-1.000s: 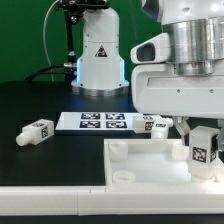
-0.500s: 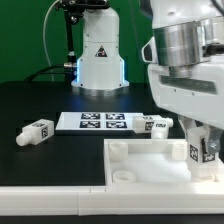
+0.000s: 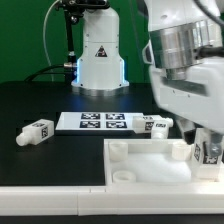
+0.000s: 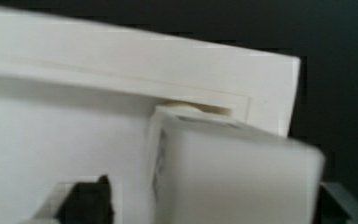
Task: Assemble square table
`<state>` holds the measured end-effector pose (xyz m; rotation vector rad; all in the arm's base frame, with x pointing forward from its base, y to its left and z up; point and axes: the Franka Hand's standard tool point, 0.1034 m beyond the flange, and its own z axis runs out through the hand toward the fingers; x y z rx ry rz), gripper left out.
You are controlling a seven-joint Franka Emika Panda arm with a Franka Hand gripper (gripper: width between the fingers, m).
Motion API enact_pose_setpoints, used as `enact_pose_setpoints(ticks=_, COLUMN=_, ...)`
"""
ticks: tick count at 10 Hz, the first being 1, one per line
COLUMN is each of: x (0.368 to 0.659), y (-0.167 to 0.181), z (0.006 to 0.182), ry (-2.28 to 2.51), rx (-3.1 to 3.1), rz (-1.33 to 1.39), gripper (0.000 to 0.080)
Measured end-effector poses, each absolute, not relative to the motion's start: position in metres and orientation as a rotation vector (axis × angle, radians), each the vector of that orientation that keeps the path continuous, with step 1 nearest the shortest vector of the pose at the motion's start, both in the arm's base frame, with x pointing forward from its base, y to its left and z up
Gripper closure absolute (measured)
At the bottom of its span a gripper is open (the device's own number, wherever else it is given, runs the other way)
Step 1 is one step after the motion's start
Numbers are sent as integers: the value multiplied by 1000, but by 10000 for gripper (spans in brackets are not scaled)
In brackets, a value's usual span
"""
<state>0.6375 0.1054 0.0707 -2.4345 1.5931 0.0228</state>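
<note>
Leg (image 3: 209, 153) over socket is the relation I am steering by. The white tagged leg stands upright, long axis vertical, at the tabletop's (image 3: 150, 172) near corner on the exterior view's right. It is directly beneath the pincer (image 3: 205, 142), so the part I care about lies straight down from the fingers and not off to either side.

In the wrist view the leg (image 4: 229, 170) fills the foreground as a blurred white block. Just past its end I see the corner socket (image 4: 202, 103) recessed in the tabletop (image 4: 87, 80). Leg end and socket look lined up, but I cannot tell whether the leg is seated or only resting above the hole.

The pincer's fingers appear to straddle the leg, one on each side, yet blur and the arm's bulk hide the contact faces. I cannot tell whether they clamp it or stand slightly wide of it, so I treat the grip as unconfirmed.

The tabletop lies flat on the dark surface (image 3: 40, 100), open side up. A second leg (image 3: 155, 125) lies just beyond the tabletop's far edge, by the end of the marker board (image 3: 100, 121). A third leg (image 3: 37, 131) lies well away from the tabletop toward the exterior view's left.

My judgement is that the next move turns the leg about its vertical axis into the socket, which needs that axis kept plumb over the corner.
</note>
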Motion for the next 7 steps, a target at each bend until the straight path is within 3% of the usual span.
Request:
enact_pose_setpoints(ticks=1, x=638, y=109, z=73, ry=1429, rx=-2536, rz=6, gripper=203)
enact_pose_setpoints(ticks=2, x=639, y=111, z=74, ry=1248, rx=-2633, rz=-21, gripper=160)
enact_pose_setpoints(ticks=5, x=638, y=108, z=72, ry=994, rx=-2745, rz=-50, gripper=153)
enact_pose_setpoints(ticks=7, x=643, y=110, z=75, ry=569, rx=-2912, rz=-95, gripper=150)
